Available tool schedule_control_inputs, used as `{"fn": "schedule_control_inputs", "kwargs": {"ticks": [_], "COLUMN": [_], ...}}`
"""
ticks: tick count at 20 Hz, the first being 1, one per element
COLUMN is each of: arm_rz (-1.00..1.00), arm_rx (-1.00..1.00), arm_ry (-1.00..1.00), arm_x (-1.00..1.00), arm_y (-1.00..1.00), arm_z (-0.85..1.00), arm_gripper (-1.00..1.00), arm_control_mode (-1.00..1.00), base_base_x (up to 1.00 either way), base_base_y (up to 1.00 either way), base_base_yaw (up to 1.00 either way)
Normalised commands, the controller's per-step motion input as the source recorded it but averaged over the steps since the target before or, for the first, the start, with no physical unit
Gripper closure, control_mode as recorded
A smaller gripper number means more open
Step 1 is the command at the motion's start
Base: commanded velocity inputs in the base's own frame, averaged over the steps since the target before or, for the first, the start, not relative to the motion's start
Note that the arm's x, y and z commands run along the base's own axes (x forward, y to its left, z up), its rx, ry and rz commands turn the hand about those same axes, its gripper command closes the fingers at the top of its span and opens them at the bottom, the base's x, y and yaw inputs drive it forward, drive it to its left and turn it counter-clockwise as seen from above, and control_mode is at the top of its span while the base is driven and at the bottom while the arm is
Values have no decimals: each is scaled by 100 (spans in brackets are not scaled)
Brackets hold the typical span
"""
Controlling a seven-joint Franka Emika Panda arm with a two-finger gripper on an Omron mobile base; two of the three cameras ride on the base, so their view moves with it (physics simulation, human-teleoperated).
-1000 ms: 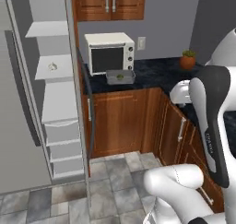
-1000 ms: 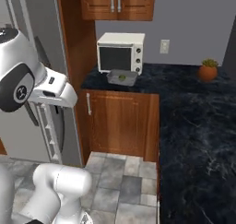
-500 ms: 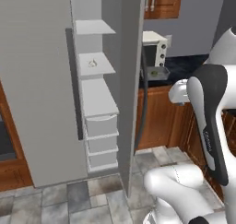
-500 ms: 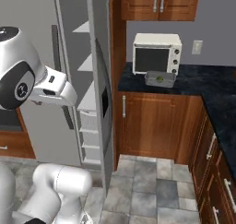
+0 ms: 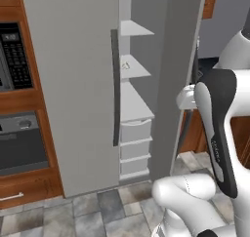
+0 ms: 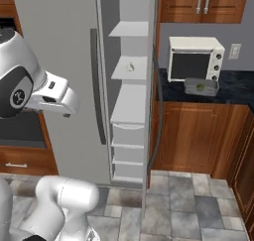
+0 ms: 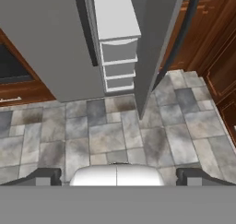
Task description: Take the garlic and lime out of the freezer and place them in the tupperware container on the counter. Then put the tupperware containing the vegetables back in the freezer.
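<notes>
The freezer [image 5: 73, 85] stands with its right door [image 5: 176, 75] swung open, baring pale shelves [image 6: 130, 103] and drawers [image 7: 117, 57]. The garlic [image 6: 130, 66], a small off-white bulb, lies on the second shelf and shows there in the left base view too [image 5: 126, 65]. On the counter [image 6: 238, 89] sits the tupperware container [image 6: 201, 86]; a small dark-green spot inside it looks like the lime [image 6: 200, 87]. My gripper [image 7: 117, 177] is open and holds nothing. It hangs well in front of the freezer and looks down at the tiled floor.
A black microwave [image 5: 10, 50] and an oven [image 5: 19, 143] are built in left of the freezer. A cream toaster oven [image 6: 193, 58] stands behind the container. Brown cabinets [image 6: 198, 136] run under the counter. The open door's edge [image 7: 152, 57] juts over the floor tiles [image 7: 115, 135].
The whole picture has shifted: the base has swung left, so the freezer now sits in the middle and the counter lies off to the right. The gripper stays open.
</notes>
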Motion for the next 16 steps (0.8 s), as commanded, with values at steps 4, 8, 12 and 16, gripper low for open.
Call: {"fn": "schedule_control_inputs", "kwargs": {"ticks": [4,8,12,16], "arm_rz": [0,0,0,0], "arm_rx": [0,0,0,0], "arm_ry": [0,0,0,0], "arm_x": [0,0,0,0], "arm_y": [0,0,0,0], "arm_z": [0,0,0,0], "arm_gripper": [-100,-100,-100,-100], "arm_control_mode": [100,100,100,100], "base_base_x": [23,15,42,63], "base_base_y": [4,4,34,21], "base_base_yaw": [-9,0,0,0]}}
